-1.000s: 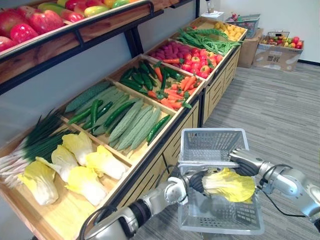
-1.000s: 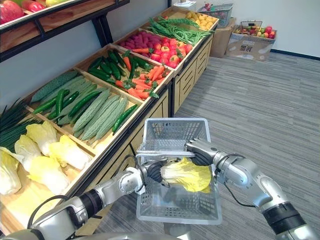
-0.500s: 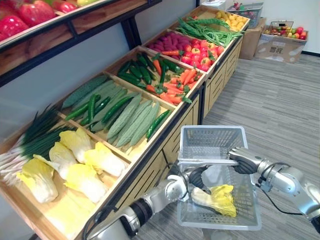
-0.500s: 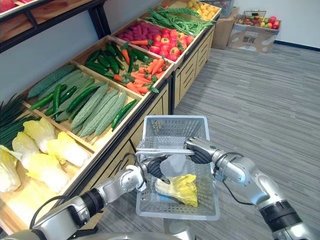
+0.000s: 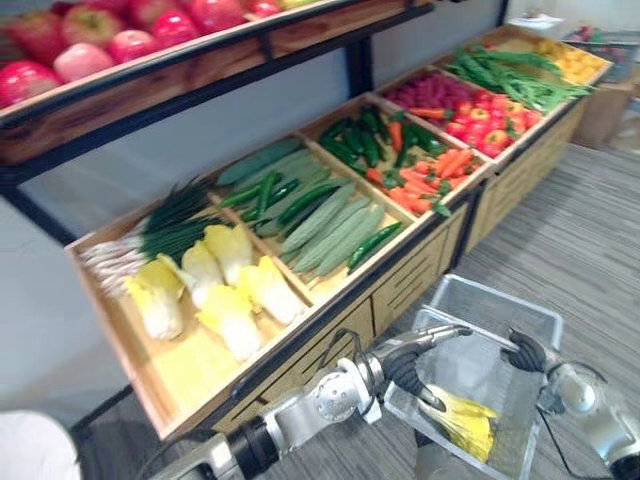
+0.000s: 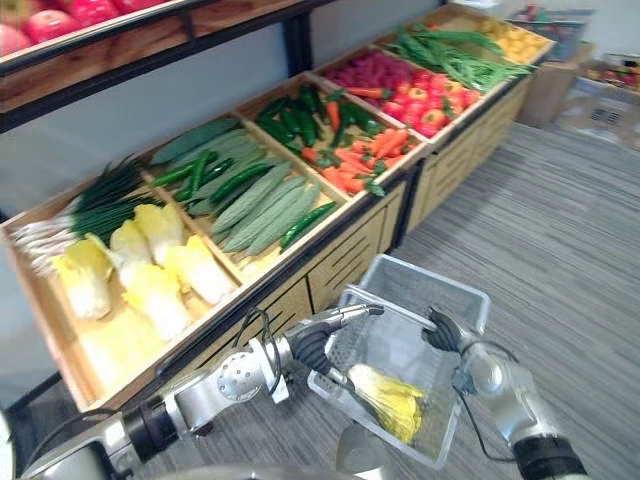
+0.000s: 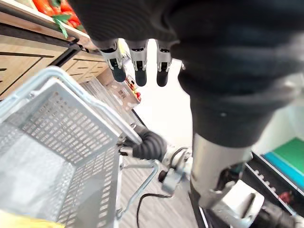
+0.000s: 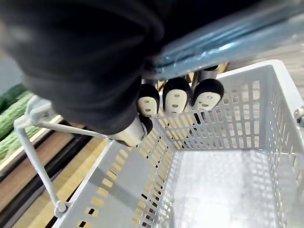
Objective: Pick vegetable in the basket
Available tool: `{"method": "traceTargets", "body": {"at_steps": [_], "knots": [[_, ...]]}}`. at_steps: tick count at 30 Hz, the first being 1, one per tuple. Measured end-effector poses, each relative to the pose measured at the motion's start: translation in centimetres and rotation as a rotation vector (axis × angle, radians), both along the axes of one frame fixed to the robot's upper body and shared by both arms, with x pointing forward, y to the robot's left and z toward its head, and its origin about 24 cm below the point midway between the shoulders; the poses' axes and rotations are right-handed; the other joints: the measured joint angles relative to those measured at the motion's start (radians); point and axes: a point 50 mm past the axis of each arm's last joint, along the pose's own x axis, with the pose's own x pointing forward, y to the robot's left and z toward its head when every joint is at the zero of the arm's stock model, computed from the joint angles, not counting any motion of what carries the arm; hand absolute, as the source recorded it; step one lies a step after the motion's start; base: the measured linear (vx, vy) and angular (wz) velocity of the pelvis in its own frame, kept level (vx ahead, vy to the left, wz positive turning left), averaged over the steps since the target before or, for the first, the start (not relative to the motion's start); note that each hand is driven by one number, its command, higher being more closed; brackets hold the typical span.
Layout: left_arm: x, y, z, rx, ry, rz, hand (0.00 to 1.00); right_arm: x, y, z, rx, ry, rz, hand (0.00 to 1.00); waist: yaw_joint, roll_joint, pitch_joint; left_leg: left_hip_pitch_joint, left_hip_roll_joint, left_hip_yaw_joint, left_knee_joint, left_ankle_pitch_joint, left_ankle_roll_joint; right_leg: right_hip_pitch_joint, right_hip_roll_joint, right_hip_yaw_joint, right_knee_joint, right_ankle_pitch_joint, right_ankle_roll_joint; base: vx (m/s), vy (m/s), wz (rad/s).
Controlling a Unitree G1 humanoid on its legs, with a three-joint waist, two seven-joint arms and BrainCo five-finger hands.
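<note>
The yellow cabbage [image 5: 465, 425] lies in the bottom of the grey basket [image 5: 500, 297], carried level by the right robot hand [image 5: 527, 352] curled round its handle [image 8: 228, 35], while the left robot hand [image 5: 408, 368] hangs empty beside the rim, fingers loosely straight.

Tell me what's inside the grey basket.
One yellow cabbage lies at the near end of the basket; the remaining floor looks bare. Anything beneath the cabbage is covered.

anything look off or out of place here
Nothing stands out. The cabbage lies inside the basket, which the right hand grips; the left hand is open beside it. The shelf vegetables lie sorted by kind.
</note>
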Motion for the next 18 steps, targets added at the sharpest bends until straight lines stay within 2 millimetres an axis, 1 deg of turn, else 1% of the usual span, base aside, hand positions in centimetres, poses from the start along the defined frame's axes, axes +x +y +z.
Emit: {"method": "traceTargets", "body": {"at_steps": [2, 4, 5, 7, 8, 9, 11, 12, 13, 14, 15, 16, 17, 18], "knots": [[-0.6, 1.0, 0.5, -0.052, 0.028, 0.025, 0.00, -1.1, -1.1, -1.3, 0.044, 0.021, -0.119, 1.00, 0.015, -0.001, -0.001, -0.001, -0.007, -0.042, -0.034, 0.022, 0.005, 0.016, -0.010, -0.034, -0.012, 0.000, 0.000, 0.01, -0.003, 0.46], [-0.1, 2.4, 1.4, -0.135, 0.042, 0.105, 0.00, -2.5, -2.3, -2.9, 0.106, 0.051, -0.252, 1.00, 0.035, -0.005, -0.002, -0.002, -0.013, -0.081, -0.064, 0.044, 0.010, 0.036, -0.018, -0.069, -0.027, 0.001, 0.002, 0.01, -0.009, 0.54], [0.2, 3.1, 1.8, -0.165, 0.040, 0.140, 0.00, -3.0, -2.6, -3.3, 0.126, 0.057, -0.296, 1.00, 0.039, -0.007, -0.003, -0.004, -0.014, -0.099, -0.070, 0.050, 0.012, 0.042, -0.021, -0.081, -0.030, 0.001, 0.002, 0.01, -0.008, 0.57], [1.2, 6.0, 2.8, -0.262, 0.030, 0.286, 0.00, -4.9, -3.8, -4.9, 0.179, 0.086, -0.444, 1.00, 0.064, -0.013, -0.007, -0.006, -0.013, -0.139, -0.086, 0.065, 0.017, 0.066, -0.024, -0.114, -0.045, -0.001, 0.004, 0.01, -0.018, 0.56], [1.8, 7.8, 3.1, -0.318, 0.025, 0.389, 0.00, -6.0, -4.4, -5.7, 0.207, 0.098, -0.529, 1.00, 0.067, -0.017, -0.013, -0.015, -0.013, -0.173, -0.092, 0.072, 0.020, 0.079, -0.027, -0.143, -0.056, -0.001, 0.004, 0.01, -0.027, 0.59], [2.0, 8.7, 3.2, -0.349, 0.021, 0.435, 0.00, -6.5, -4.7, -6.0, 0.213, 0.102, -0.564, 1.00, 0.068, -0.020, -0.014, -0.019, -0.013, -0.188, -0.094, 0.077, 0.022, 0.085, -0.030, -0.160, -0.059, -0.001, 0.004, 0.01, -0.032, 0.72], [2.4, 12.4, 3.7, -0.423, -0.011, 0.606, 0.00, -8.7, -5.5, -7.2, 0.237, 0.131, -0.699, 1.00, 0.087, -0.032, -0.020, -0.043, -0.012, -0.239, -0.090, 0.089, 0.029, 0.094, -0.039, -0.205, -0.061, -0.004, 0.005, 0.02, -0.025, 0.60], [2.4, 13.2, 3.8, -0.434, -0.027, 0.652, 0.00, -9.2, -5.6, -7.5, 0.247, 0.136, -0.734, 1.00, 0.093, -0.034, -0.021, -0.045, -0.013, -0.252, -0.090, 0.091, 0.030, 0.100, -0.040, -0.215, -0.063, -0.005, 0.004, 0.01, -0.023, 0.54], [2.4, 14.7, 3.7, -0.465, -0.049, 0.746, 0.00, -10.5, -5.8, -8.1, 0.250, 0.153, -0.797, 1.00, 0.108, -0.043, -0.027, -0.055, -0.014, -0.276, -0.090, 0.094, 0.032, 0.107, -0.043, -0.237, -0.067, -0.006, 0.003, 0.02, -0.020, 0.52], [2.3, 16.1, 3.7, -0.515, -0.056, 0.839, 0.00, -11.7, -6.0, -8.6, 0.253, 0.171, -0.848, 1.00, 0.117, -0.041, -0.031, -0.057, -0.012, -0.296, -0.084, 0.095, 0.032, 0.124, -0.045, -0.254, -0.073, -0.007, 0.001, 0.02, -0.020, 0.50], [2.1, 16.9, 3.6, -0.532, -0.056, 0.886, 0.00, -12.1, -5.9, -8.8, 0.257, 0.178, -0.869, 1.00, 0.120, -0.048, -0.033, -0.061, -0.010, -0.307, -0.080, 0.095, 0.032, 0.129, -0.045, -0.263, -0.077, -0.007, 0.001, 0.02, -0.025, 0.45], [1.9, 18.3, 3.1, -0.553, -0.066, 0.985, 0.00, -12.7, -5.7, -9.2, 0.261, 0.188, -0.901, 1.00, 0.123, -0.052, -0.035, -0.065, -0.009, -0.325, -0.078, 0.095, 0.033, 0.139, -0.047, -0.279, -0.080, -0.009, -0.002, 0.00, -0.023, 0.36], [1.8, 19.5, 2.5, -0.562, -0.067, 1.085, 0.00, -13.3, -5.4, -9.6, 0.271, 0.196, -0.926, 1.00, 0.134, -0.057, -0.037, -0.072, -0.010, -0.338, -0.074, 0.096, 0.034, 0.142, -0.051, -0.291, -0.080, -0.011, -0.004, -0.01, -0.020, 0.34], [1.7, 20.1, 2.2, -0.564, -0.070, 1.134, 0.00, -13.5, -5.2, -9.8, 0.277, 0.198, -0.937, 1.00, 0.136, -0.059, -0.036, -0.073, -0.011, -0.343, -0.072, 0.097, 0.035, 0.143, -0.052, -0.295, -0.080, -0.011, -0.005, -0.02, -0.012, 0.21]]}}
